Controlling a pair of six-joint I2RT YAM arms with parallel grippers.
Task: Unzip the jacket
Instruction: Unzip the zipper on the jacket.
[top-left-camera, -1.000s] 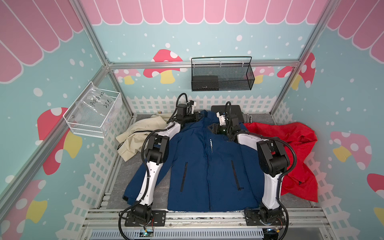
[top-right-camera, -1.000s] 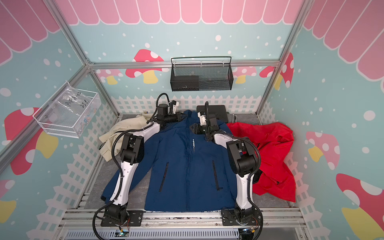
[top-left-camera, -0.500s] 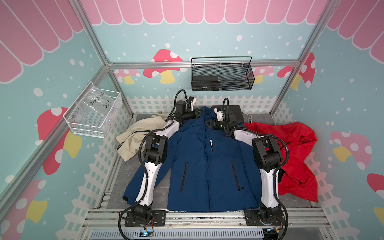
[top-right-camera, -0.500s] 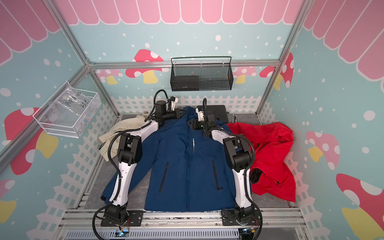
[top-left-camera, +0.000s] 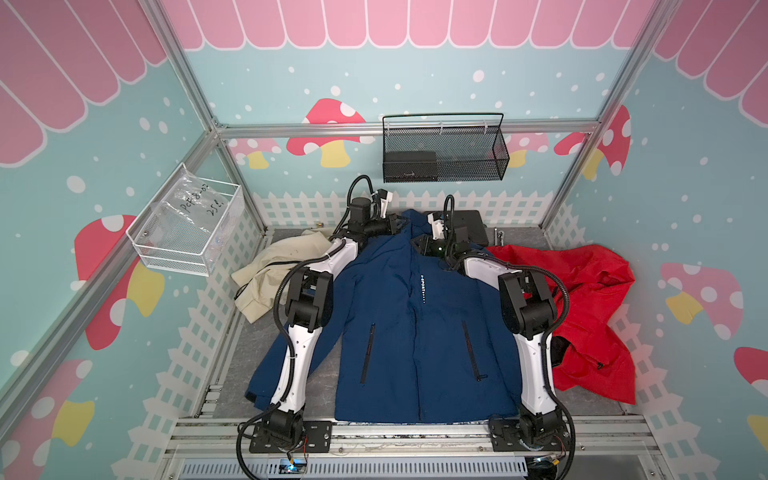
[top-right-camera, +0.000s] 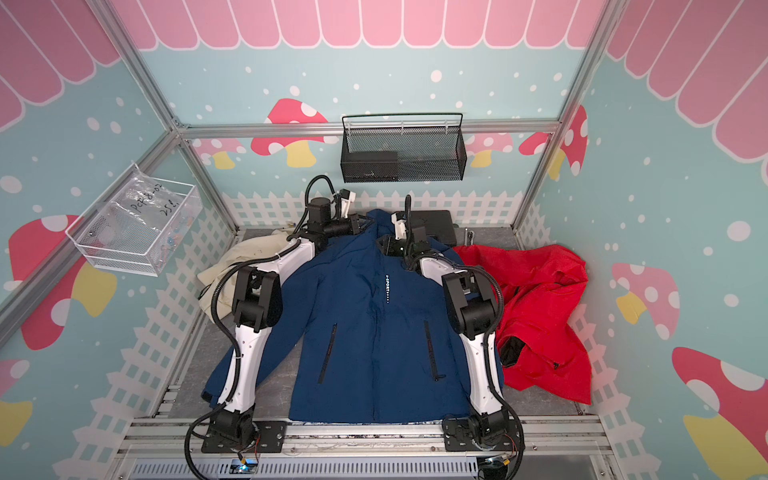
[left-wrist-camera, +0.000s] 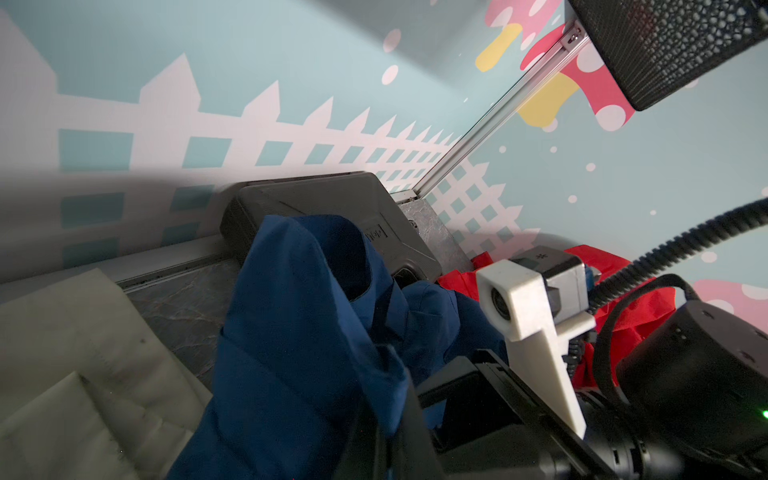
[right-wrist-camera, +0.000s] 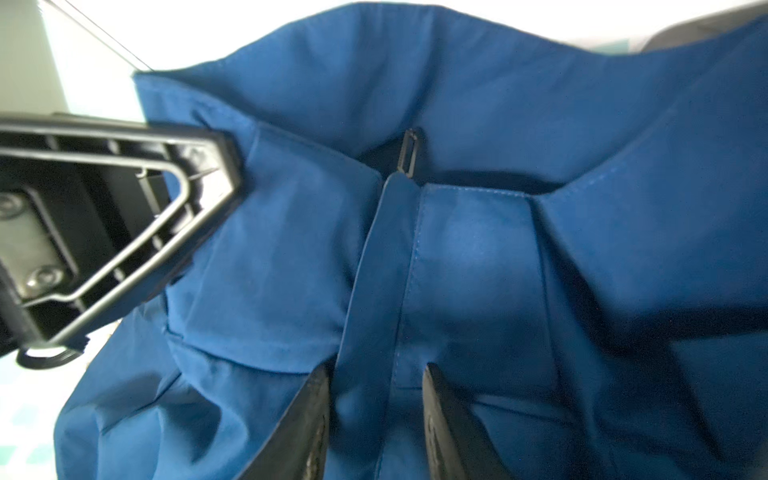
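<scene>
Right wrist view: you'd brought the right gripper (right-wrist-camera: 374, 376) up the flat-lying jacket (top-left-camera: 415, 332) to its collar (right-wrist-camera: 478, 249), jaws narrowed yet apart below the pull (right-wrist-camera: 409, 153), ungrasped; left gripper (right-wrist-camera: 226, 166) kept the collar pinched.

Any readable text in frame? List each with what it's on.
"X-SPORT": white print down the blue jacket chest.
"PCF8-02 25", roughly, handwritten, on the plastic bag in the wire tray.
Small label on the black case: too blurred to read.

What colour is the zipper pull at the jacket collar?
Zipper pull: dark grey-black, against the navy jacket; clearest in right wrist view.
</scene>
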